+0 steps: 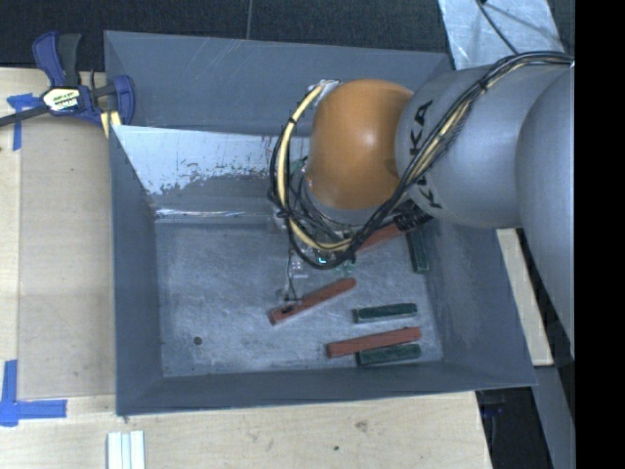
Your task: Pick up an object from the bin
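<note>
My gripper (294, 283) hangs below the orange cover in the middle of the bin, its fingertips just above the left part of a red-brown flat stick (314, 301) that lies slanted on the floor. Whether the fingers touch the stick I cannot make out. To the right of it lies a dark green stick (385, 312). Below that, a second red-brown stick (374, 342) rests alongside another dark green stick (389, 356).
A dark green stick (418, 250) and a red-brown one (379, 236) lie partly under the arm at the bin's right. The arm and its cables cover the upper right. A small dark speck (198, 340) sits on the left floor.
</note>
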`<action>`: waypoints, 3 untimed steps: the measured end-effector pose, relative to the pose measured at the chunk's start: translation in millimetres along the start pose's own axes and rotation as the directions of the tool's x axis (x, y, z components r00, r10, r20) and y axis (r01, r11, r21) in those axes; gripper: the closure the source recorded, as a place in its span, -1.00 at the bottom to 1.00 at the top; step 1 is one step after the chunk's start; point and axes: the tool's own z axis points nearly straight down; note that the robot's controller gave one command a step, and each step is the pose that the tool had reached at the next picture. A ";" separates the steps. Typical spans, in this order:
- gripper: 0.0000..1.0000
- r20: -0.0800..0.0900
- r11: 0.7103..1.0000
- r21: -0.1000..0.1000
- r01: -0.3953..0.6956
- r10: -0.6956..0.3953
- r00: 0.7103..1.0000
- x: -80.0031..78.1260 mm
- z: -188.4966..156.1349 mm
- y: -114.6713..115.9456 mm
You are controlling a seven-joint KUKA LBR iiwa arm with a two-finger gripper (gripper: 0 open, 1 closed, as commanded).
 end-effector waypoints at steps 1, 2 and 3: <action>-1.00 -0.003 1.000 0.003 0.007 -0.007 1.000 44.0 71.3 -42.1; 1.00 0.009 1.000 -0.001 0.009 -0.009 1.000 39.6 66.0 -39.0; 1.00 0.007 1.000 -0.001 0.023 -0.023 1.000 75.3 -63.7 -0.2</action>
